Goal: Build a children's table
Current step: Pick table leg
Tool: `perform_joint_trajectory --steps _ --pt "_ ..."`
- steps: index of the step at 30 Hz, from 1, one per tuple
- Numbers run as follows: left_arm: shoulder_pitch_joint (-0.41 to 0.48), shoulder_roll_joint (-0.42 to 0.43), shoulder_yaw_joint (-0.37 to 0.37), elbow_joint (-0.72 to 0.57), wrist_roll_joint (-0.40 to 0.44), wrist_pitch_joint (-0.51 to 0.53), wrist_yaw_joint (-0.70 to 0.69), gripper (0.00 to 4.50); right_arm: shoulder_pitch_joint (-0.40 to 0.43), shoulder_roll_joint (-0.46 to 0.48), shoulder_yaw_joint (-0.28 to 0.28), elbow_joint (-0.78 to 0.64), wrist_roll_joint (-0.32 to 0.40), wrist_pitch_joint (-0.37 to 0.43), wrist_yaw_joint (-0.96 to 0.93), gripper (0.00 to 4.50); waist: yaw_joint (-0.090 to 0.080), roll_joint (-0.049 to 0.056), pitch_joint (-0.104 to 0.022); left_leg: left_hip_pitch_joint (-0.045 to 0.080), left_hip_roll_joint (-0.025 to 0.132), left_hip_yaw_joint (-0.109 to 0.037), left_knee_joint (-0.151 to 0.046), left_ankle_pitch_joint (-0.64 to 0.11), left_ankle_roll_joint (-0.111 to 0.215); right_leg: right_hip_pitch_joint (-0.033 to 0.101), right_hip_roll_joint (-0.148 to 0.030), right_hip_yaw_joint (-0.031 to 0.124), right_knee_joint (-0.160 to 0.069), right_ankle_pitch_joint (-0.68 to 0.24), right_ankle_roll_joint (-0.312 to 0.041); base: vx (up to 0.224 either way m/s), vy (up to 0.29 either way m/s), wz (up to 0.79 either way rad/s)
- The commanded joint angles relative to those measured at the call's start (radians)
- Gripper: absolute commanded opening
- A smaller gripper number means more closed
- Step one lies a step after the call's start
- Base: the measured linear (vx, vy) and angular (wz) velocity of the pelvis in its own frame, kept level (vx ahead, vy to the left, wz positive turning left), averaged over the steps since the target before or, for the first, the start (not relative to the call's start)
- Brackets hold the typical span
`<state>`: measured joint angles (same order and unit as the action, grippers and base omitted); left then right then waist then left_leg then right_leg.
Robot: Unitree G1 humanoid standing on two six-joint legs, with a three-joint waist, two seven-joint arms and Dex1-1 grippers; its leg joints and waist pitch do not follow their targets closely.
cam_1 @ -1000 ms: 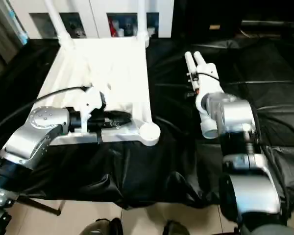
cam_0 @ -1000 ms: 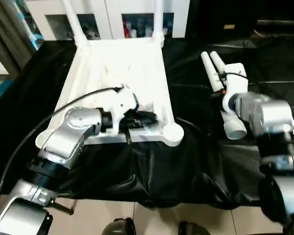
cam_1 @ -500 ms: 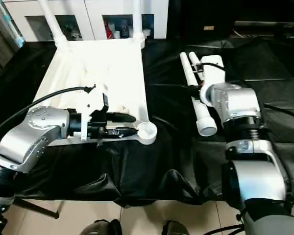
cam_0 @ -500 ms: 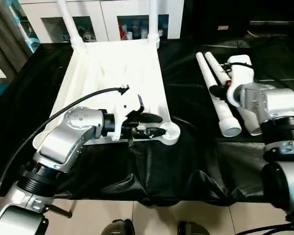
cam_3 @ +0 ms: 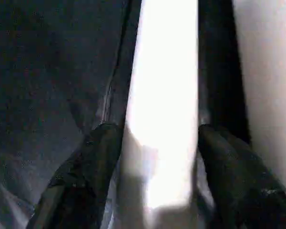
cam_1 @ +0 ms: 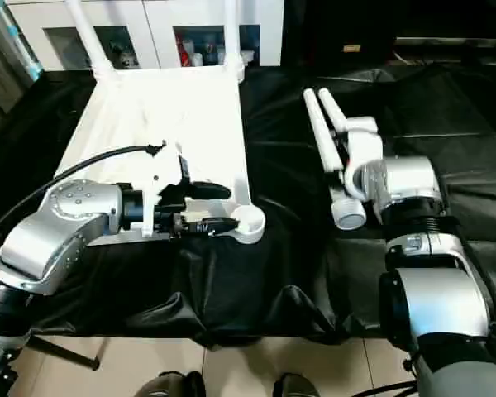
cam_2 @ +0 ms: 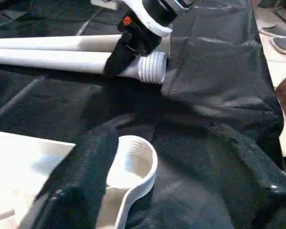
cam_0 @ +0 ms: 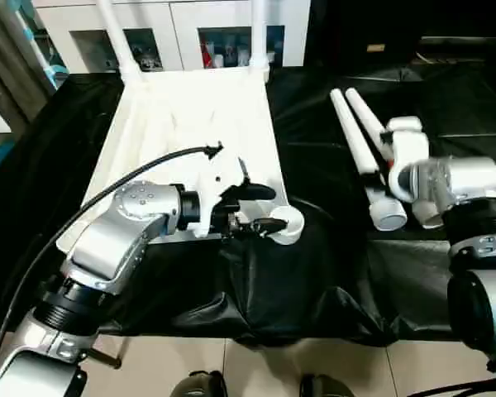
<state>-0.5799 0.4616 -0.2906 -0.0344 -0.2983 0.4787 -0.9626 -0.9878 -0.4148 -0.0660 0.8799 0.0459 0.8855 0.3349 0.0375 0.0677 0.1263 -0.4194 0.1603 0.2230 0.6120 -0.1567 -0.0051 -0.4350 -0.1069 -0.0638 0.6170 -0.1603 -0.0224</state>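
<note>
The children's table top [cam_0: 190, 116] lies upside down on black cloth, with two legs [cam_0: 259, 33] standing in its far corner sockets. My left gripper [cam_0: 260, 208] is open, its fingers [cam_2: 81, 181] spread above and below the near rim, beside the empty near-right socket [cam_0: 288, 223]. Two loose legs [cam_0: 357, 141] lie side by side on the cloth to the right. My right gripper [cam_3: 157, 131] is open, one finger on each side of a loose leg [cam_3: 162, 95] near its threaded end [cam_2: 152, 67].
Black cloth [cam_0: 314, 273] covers the work surface, and its front edge hangs over tiled floor. A white cabinet with glass doors [cam_0: 174, 25] stands behind the table top. A black cable [cam_0: 140, 169] arcs over my left forearm. Shoes [cam_2: 281, 43] lie on the floor.
Both grippers have opened. The left one has let go of the table top's near rim; the right one has loosened around the loose leg. The head camera has also shifted.
</note>
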Motion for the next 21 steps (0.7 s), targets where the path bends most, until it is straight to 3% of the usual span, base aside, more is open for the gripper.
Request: perform_joint_trajectory --steps 1,2,3,4,9,13,21 --pt "0.001 0.016 -0.009 -0.036 0.0 0.015 -0.016 3.69 -0.017 -0.006 0.006 0.015 0.002 0.004 0.005 2.55 0.005 -0.022 -0.112 0.035 0.054 -0.034 -0.053 -0.127 0.058 0.069 -0.038 0.039 -0.055 -0.151 -0.264 0.0 0.0 0.0" --pt "0.001 0.017 -0.009 -0.038 -0.001 0.016 -0.017 3.79 -0.018 -0.006 0.006 0.017 0.002 0.004 0.006 2.55 0.005 -0.02 -0.111 0.035 0.055 -0.034 -0.054 -0.126 0.059 0.067 -0.037 0.039 -0.055 -0.152 -0.263 0.0 0.0 0.0" --pt "0.0 0.02 -0.008 -0.043 -0.002 0.019 -0.018 3.84 -0.017 -0.005 0.006 0.025 0.002 0.003 0.01 2.5 0.003 -0.026 -0.111 0.035 0.054 -0.033 -0.054 -0.126 0.06 0.067 -0.036 0.039 -0.056 -0.154 -0.262 0.0 0.0 0.0" --pt "-0.001 0.022 -0.007 -0.047 -0.003 0.022 -0.019 3.99 -0.016 -0.004 0.007 0.033 0.0 0.001 0.012 2.2 0.004 -0.026 -0.112 0.035 0.055 -0.033 -0.053 -0.123 0.06 0.067 -0.037 0.039 -0.056 -0.157 -0.262 0.0 0.0 0.0" --pt "0.0 0.049 -0.023 -0.06 0.039 0.011 -0.018 4.42 -0.018 -0.004 0.018 0.066 -0.006 -0.006 0.031 1.94 0.002 -0.024 -0.11 0.036 0.055 -0.034 -0.053 -0.152 0.046 0.064 -0.037 0.039 -0.058 -0.201 -0.249 0.0 0.0 0.0" --pt "-0.008 0.057 -0.03 -0.042 0.078 -0.012 -0.004 4.5 -0.019 -0.006 0.02 0.085 -0.013 -0.022 0.032 1.91 0.001 -0.027 -0.11 0.037 0.056 -0.035 -0.052 -0.181 0.026 0.062 -0.039 0.041 -0.06 -0.241 -0.238 0.0 0.0 0.0" --pt "-0.01 0.051 -0.027 -0.049 0.079 -0.007 0.0 4.5 -0.013 -0.003 0.02 0.114 -0.016 -0.046 0.034 1.89 0.0 -0.028 -0.113 0.036 0.055 -0.037 -0.05 -0.216 0.002 0.06 -0.039 0.041 -0.061 -0.275 -0.225 0.0 0.0 0.0"
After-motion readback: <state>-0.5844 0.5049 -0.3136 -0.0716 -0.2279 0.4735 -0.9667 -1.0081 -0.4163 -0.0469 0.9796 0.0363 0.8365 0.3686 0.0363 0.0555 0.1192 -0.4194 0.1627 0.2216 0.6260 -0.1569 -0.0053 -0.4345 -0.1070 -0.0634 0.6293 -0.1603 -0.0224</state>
